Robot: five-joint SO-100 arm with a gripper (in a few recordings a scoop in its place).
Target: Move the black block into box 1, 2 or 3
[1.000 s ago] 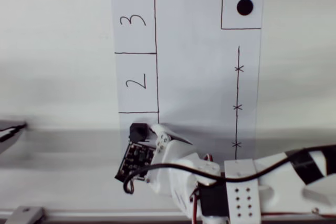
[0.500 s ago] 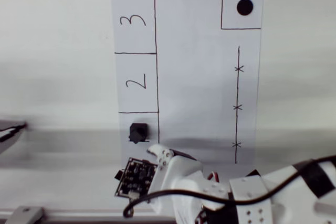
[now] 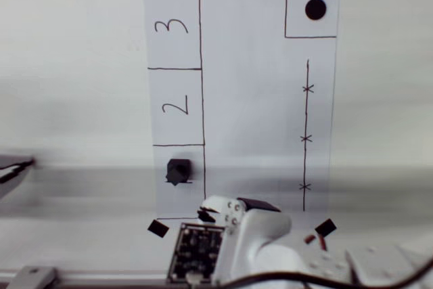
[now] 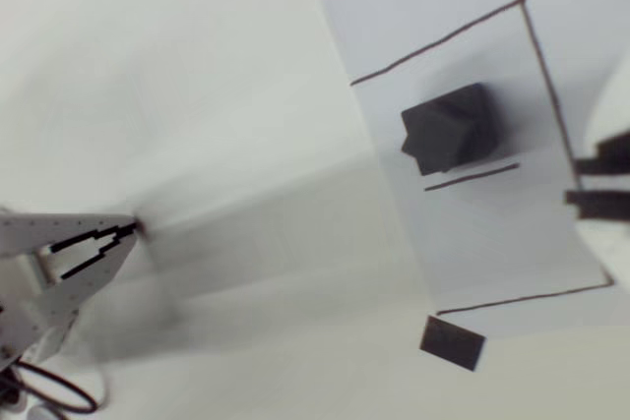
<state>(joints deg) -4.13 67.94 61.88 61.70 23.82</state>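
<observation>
Inside the box (image 3: 178, 181), the lowest drawn rectangle in the overhead view, the black block (image 3: 178, 171) rests on the paper sheet (image 3: 250, 99), apart from the gripper (image 3: 215, 209) just below it. The dash label lies just below the block's lower edge. The jaws are closed and empty; the fingers are largely hidden.

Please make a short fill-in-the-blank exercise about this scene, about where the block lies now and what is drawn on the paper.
1. The small matte black block lies inside the pen-drawn box directly below the box labelled ___.
2. The white two-finger gripper is ___ the block, not touching it.
3. The flat round black dot sits in a drawn corner at the upper ___ of the white paper sheet in the overhead view.

Missing words: 2; apart from; right
</observation>
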